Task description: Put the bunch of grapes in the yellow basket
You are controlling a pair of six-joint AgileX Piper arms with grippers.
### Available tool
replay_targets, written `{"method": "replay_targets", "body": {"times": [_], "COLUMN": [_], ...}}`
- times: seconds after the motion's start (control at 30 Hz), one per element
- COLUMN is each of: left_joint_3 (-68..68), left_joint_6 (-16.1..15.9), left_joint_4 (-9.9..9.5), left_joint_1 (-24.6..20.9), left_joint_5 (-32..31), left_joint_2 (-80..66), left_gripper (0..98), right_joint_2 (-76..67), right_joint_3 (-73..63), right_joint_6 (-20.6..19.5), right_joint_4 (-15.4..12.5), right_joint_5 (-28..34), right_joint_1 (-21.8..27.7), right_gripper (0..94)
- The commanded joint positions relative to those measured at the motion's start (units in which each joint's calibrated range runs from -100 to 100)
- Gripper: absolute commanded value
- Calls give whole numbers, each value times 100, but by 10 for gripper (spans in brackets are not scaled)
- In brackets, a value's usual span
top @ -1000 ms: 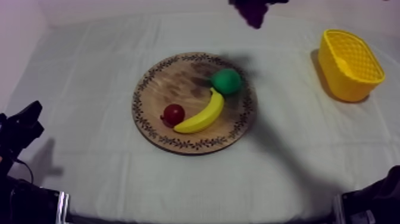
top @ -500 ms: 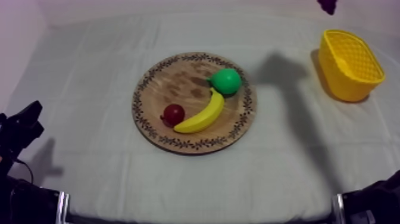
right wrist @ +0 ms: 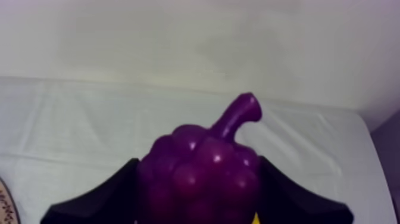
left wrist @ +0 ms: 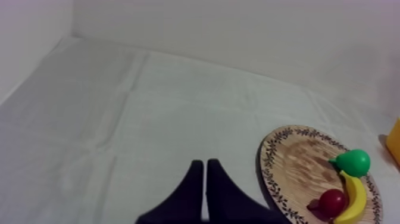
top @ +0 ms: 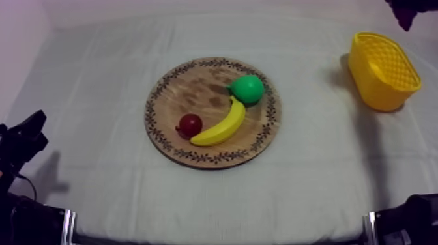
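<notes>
The right gripper, black fingers clamped on the purple toy bunch of grapes, holds it high near the yellow plastic basket by the table's right edge, so letting go off-centre would likely bounce it off the rim and out.

The table was covered by a creased grey-white cloth. A plain pale wall was seen behind its far edge, a second wall joining it at a corner. Soft shadows were cast across the cloth.
</notes>
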Motion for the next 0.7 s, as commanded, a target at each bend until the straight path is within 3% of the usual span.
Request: {"method": "replay_targets", "body": {"times": [0.0,0.27,0.67], "left_joint_3": [-4,-4,-4], "left_joint_6": [2,4,4], "left_joint_4": [1,1,1], "left_joint_1": [-1,-1,-1], "left_joint_5": [-3,-3,-3], "left_joint_2": [0,0,0], "left_gripper": [1,1,1], "right_joint_2": [133,844,2064], "right_joint_3": [0,-62,-328], "right_joint_6": [-15,-46,152], "right_joint_4": [20,14,-205], "right_joint_5": [32,394,814], "right_joint_1": [150,357,397], "right_gripper": [443,443,471]}}
